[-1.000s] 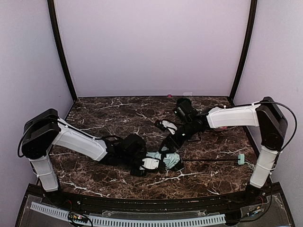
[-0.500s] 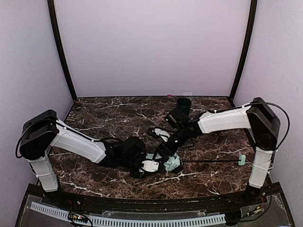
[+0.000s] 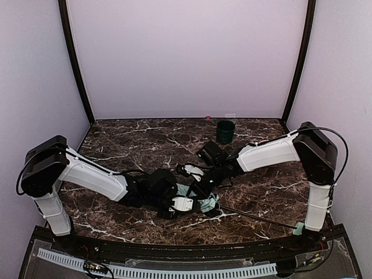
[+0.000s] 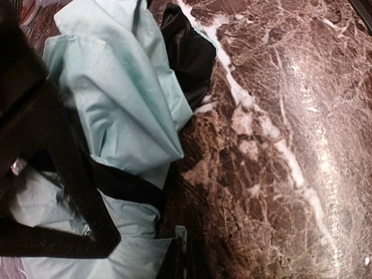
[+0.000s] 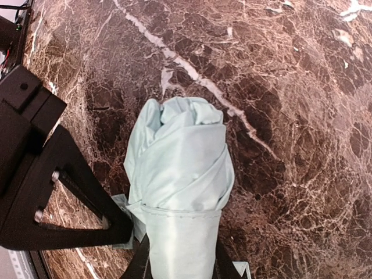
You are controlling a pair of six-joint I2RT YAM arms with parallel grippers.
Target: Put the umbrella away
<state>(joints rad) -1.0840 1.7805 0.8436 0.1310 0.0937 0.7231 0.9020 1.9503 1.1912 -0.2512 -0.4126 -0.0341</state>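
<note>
Pale mint-green fabric umbrella [image 5: 177, 174] is lying bunched mid-front on the dark brown marble table [image 3: 128, 145], thin black shaft [image 3: 256, 216] trailing right toward the near edge, left gripper [image 3: 195, 203] pinching the canopy, right gripper [image 3: 199, 190] clamping its rolled end.

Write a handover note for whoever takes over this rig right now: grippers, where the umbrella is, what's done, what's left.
Left gripper: shut, down in the canopy folds; a pinch on fabric cannot be confirmed.
Right gripper: shut on the rolled canopy.
The umbrella lies on the table, front centre, with the shaft running right and the handle at the front right edge.
Done: canopy collapsed and bundled.
Left: shaft looks extended and the umbrella is not put away; the dark green cup at the back may be its place.
</note>
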